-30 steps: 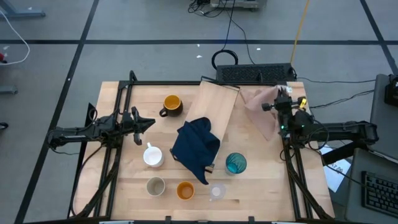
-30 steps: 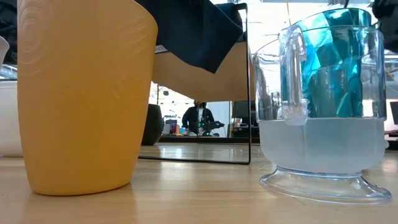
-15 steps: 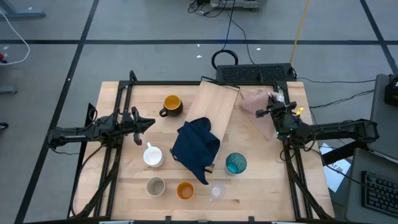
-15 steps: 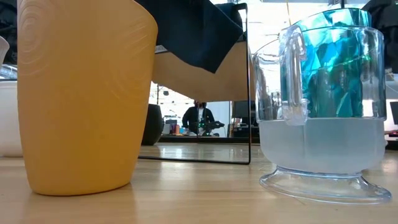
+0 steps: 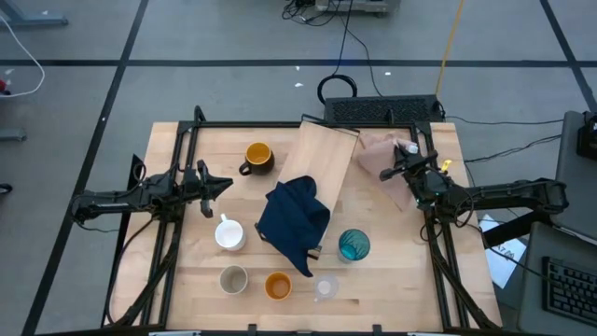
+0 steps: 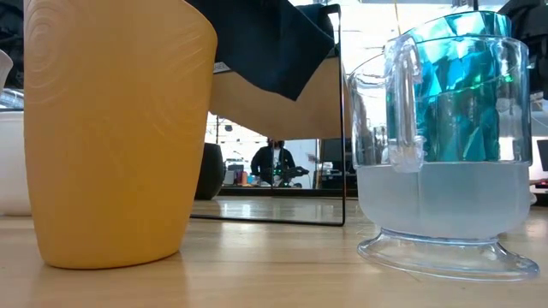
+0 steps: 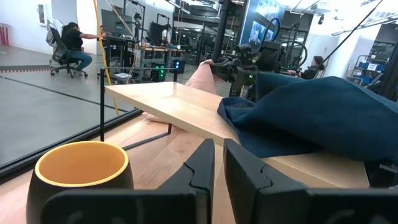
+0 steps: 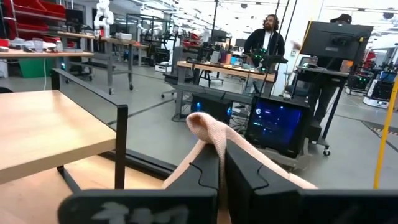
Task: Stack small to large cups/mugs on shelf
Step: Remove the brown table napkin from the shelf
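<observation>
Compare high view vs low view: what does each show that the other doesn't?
Only the high view: both arms, the right gripper shut on the pink cloth, the left gripper near the dark mug.

Only the low view: a person in the room behind the table.

Both: the orange cup, clear glass, teal tumbler, and the navy cloth draped on the shelf.

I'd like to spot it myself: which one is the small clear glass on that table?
Find the long light-wood shelf board with the navy cloth draped over it. The row of three cups sits at the table's near edge below it; the small clear glass ends it, right of the orange cup, the only see-through one.
</observation>
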